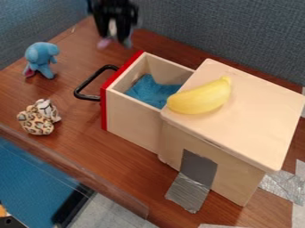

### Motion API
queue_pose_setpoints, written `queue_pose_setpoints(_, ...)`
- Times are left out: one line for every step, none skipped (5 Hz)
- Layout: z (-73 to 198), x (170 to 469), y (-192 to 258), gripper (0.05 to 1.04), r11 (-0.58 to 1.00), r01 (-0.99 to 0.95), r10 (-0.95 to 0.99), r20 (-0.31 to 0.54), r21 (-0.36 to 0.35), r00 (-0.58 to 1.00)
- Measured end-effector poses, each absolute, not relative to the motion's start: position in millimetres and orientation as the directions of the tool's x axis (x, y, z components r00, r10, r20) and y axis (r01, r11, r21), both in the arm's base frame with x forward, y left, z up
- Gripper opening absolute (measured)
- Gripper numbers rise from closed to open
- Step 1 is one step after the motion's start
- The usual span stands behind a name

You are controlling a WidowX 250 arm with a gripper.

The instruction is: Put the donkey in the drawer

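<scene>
donkey (104, 43), most likely: in the camera view a small shape, mostly hidden by the black gripper (113, 38), shows at the upper left, near the back of the brown table (83, 153). a pink bit pokes out low on one side, a grey-blue bit on the other, and something pale shows higher up. i can't tell whether the gripper is clenched, released or grasping that shape, or whether the shape lies behind it. either way it is outside the drawer (132, 116), which stands open from the wooden cabinet (256, 111), with a red front (104, 111), a black handle (89, 97) and blue cloth (143, 91) inside. a yellow banana (199, 98) rests on the cabinet, silvery tape (199, 167) runs down its side, and left of the drawer sit a blue plush elephant (42, 58) and a leopard-spotted plush (37, 123).
</scene>
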State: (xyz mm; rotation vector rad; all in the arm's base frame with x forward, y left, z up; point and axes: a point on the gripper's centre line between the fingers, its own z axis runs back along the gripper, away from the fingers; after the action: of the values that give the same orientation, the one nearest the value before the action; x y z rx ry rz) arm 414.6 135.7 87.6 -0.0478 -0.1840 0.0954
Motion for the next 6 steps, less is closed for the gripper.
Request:
queue_pose_setpoints(123.7,407.0,109.5,0.575,0.997,-0.028,0.045,0.254,-0.07,0.966)
queue_pose_setpoints(147.1,389.6,68.9,0.575,0.993,0.078,-0.048,0.302,-0.087,0.952)
queue_pose_setpoints(143.3,369.6,35.4,0.575,0.982,0.166,-0.133,0.288,-0.091,0.948)
queue_pose_setpoints(125.7,353.6,13.7,0.574,0.97,0.224,-0.196,0.24,-0.094,0.951)
queue_pose_setpoints(101.6,337.0,-1.4,0.574,0.961,0.258,-0.237,0.181,-0.097,0.954)
queue_pose_setpoints(89.6,328.1,-8.7,0.574,0.956,0.283,-0.269,0.149,-0.079,0.951)
